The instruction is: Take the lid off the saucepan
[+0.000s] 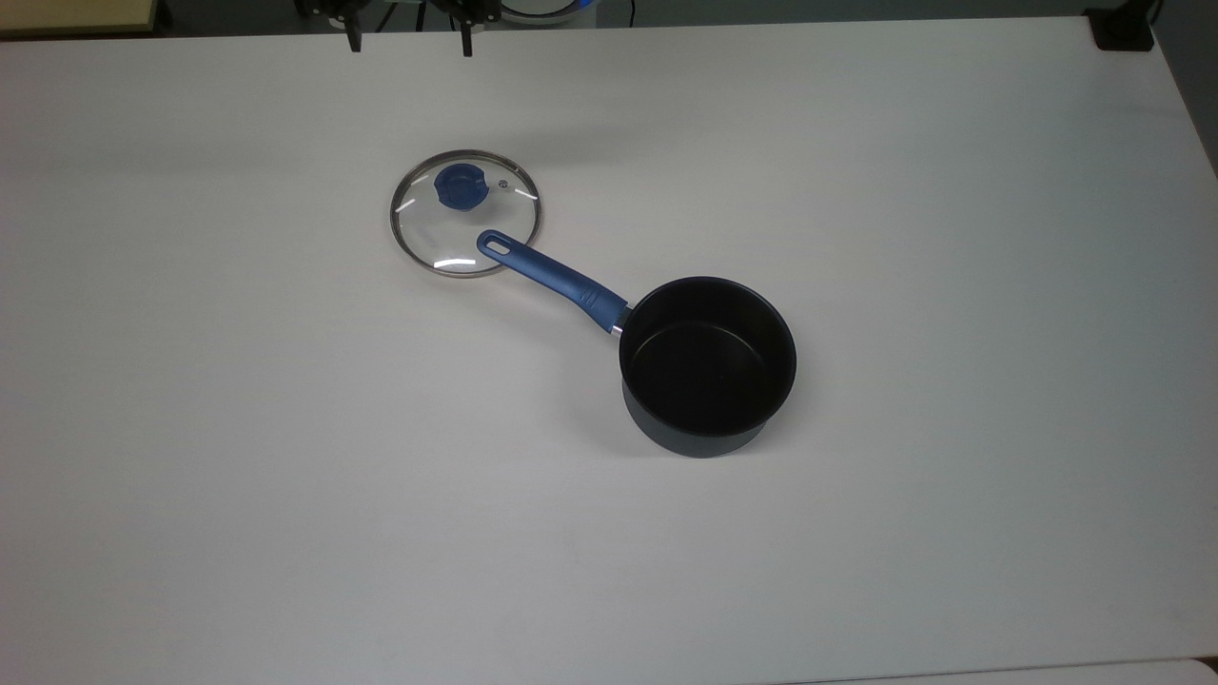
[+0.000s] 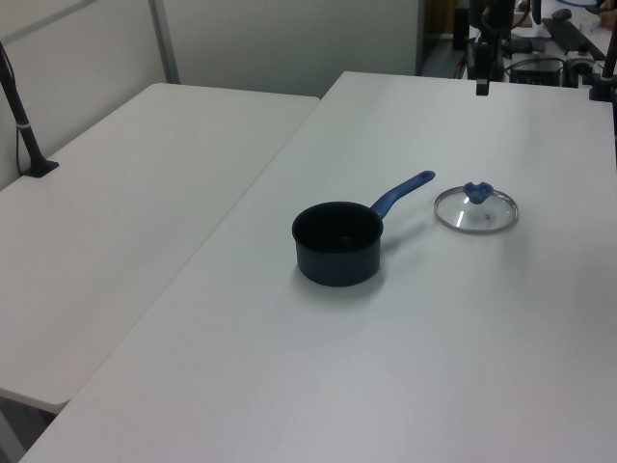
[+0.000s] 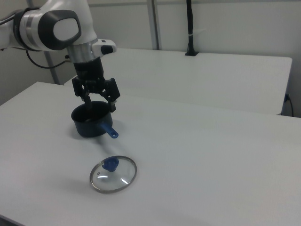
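Lid (image 1: 464,213) off and lying flat on the white worktop (image 1: 285,476), its blue knob (image 1: 461,185) upward and its metal rim catching the light. Just beside it sits the saucepan (image 1: 707,363), uncovered, dark inside and upright; its long blue handle (image 1: 552,276) reaches toward the lid, and in the top view the slotted tip overlaps the lid's rim, though I cannot tell whether the two touch. In the right view the tool (image 3: 99,100) hangs in the air above the worktop, clear of both lid and pan, its two black fingers (image 3: 113,107) spread wide apart with nothing between them. In the left view the lid (image 2: 476,208) lies to the left view's right of the saucepan (image 2: 337,242).
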Controlling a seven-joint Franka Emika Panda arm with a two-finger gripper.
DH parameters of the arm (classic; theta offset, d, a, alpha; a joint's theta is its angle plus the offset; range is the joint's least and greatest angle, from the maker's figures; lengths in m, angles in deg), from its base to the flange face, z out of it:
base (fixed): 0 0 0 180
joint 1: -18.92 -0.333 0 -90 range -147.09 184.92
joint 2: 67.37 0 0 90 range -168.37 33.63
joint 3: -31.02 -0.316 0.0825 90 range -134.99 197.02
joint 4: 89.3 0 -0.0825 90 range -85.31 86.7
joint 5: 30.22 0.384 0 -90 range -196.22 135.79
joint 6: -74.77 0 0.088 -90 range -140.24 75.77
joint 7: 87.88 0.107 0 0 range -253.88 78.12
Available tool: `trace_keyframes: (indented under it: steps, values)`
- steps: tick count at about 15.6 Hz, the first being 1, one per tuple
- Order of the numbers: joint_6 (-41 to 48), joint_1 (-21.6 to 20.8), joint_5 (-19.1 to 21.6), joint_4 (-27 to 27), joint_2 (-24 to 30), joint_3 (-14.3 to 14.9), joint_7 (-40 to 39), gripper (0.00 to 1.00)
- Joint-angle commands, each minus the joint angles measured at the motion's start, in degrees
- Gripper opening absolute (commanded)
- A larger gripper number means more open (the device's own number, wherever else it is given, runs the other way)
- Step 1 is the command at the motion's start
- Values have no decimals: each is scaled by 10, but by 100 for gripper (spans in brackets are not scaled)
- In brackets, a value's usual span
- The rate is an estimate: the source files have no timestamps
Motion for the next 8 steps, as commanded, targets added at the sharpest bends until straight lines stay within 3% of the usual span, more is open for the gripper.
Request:
trace_keyframes:
  steps: [1,8]
  values:
    - [21,11,7,-17,-11,-8,7,100]
    - [22,5,0,-25,-23,-8,8,100]
